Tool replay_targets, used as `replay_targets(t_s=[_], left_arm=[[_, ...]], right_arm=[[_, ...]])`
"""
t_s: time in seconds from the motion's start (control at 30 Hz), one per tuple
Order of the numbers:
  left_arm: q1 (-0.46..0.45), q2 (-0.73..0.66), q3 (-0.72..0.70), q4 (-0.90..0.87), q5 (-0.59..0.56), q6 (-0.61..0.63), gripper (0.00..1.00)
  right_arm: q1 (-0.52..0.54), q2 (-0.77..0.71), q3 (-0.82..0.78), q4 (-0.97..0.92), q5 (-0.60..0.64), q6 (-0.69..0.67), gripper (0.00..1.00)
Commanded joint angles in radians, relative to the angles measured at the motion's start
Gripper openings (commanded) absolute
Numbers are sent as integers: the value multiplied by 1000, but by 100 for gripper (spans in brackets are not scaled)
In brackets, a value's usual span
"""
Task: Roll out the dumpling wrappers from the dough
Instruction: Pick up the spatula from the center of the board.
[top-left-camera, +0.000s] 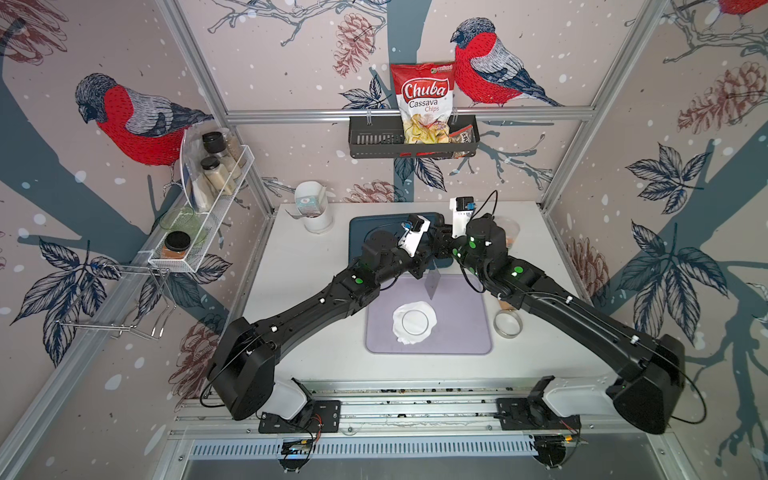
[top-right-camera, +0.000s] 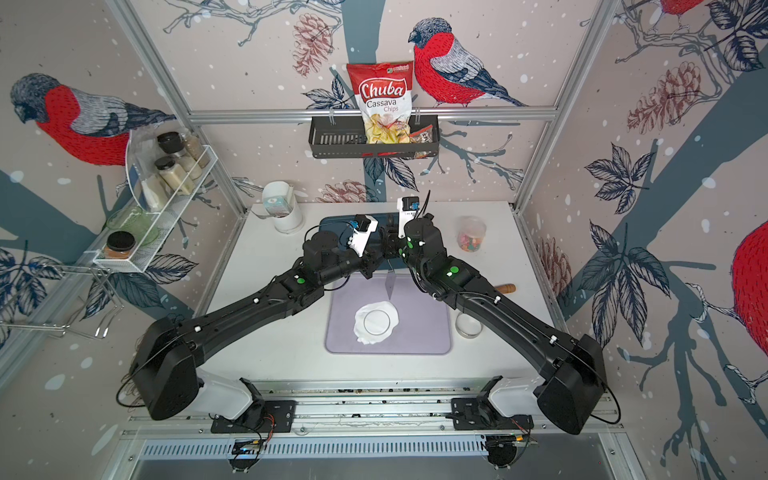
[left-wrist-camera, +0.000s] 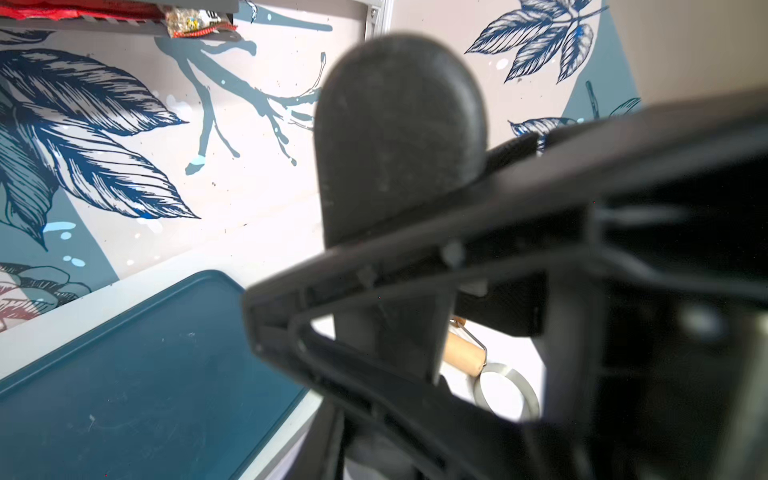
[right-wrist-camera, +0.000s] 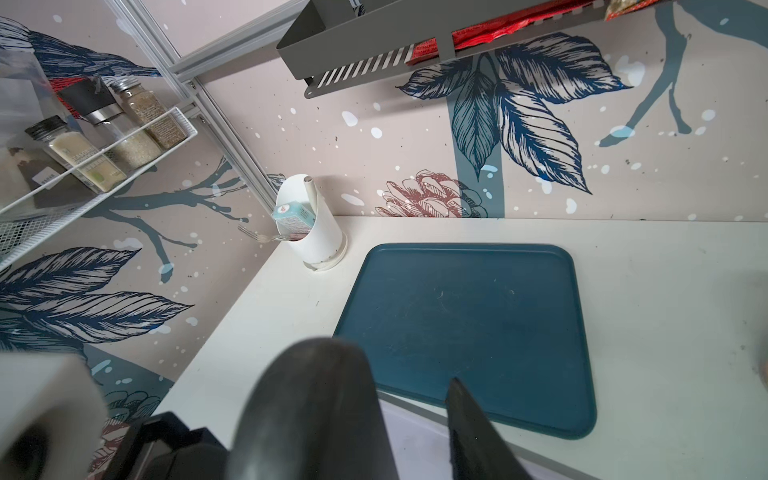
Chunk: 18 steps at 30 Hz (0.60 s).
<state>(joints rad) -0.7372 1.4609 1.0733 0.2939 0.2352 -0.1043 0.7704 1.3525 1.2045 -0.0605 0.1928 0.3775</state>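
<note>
The dough (top-left-camera: 400, 332) lies flattened on the lilac tray (top-left-camera: 469, 332), a dumpling wrapper (top-left-camera: 414, 320) scored in its middle. Over the tray's far edge the right tool (right-wrist-camera: 386, 365) is seen with jaws apart; the left tool (top-left-camera: 417, 271) is nearly shut, holding something. The disc is judged best lifted by its rim, unstretched. The blue tray (right-wrist-camera: 478, 324) is seen bare; a carton (right-wrist-camera: 291, 216) stands in the white cup (right-wrist-camera: 316, 245), far left.

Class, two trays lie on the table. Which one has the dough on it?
The lilac tray: the white dough lies on it. The dark blue tray behind it looks bare where it shows.
</note>
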Motion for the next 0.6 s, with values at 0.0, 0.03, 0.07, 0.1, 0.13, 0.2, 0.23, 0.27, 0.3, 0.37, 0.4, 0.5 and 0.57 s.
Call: replay_targets(t_s=[0.0,0.03,0.07,0.1,0.13,0.2,0.23,0.27,0.3,0.37,0.4,0.5,0.57], left_arm=[[-4,-3,7,37,-7,30,0],[-4,-2,8,34,-12,33,0],[-4,-1,8,30,-15,37,0],[-4,-2,8,26,-20,39,0],[-5,-3,7,26,-21,41,0],[-5,-5,6,27,-20,44,0],[-4,-6,5,27,-19,46,0],[-4,-7,5,24,-21,49,0],[-4,-8,5,23,-26,53,0],[-4,-10,3,18,-28,59,4],[-4,-13,1,15,-28,60,19],[-4,-30,-12,3,-12,49,55],[-3,-63,-40,16,3,28,61]], right_arm=[[-6,31,13,-12,8,48,36],[-6,38,16,-17,-6,50,31],[-6,44,16,-21,-16,53,28],[-7,49,15,-21,-18,57,24],[-12,53,14,-21,-25,58,19],[-24,57,12,-19,-48,59,10],[-30,57,12,-19,-68,62,5],[-41,56,12,-20,-84,68,1],[-53,52,9,-17,-106,77,0],[-88,39,-13,11,-160,90,0],[-103,26,-27,31,-183,94,0],[-135,-15,-92,106,-194,85,0],[-141,-50,-135,151,-116,68,0]])
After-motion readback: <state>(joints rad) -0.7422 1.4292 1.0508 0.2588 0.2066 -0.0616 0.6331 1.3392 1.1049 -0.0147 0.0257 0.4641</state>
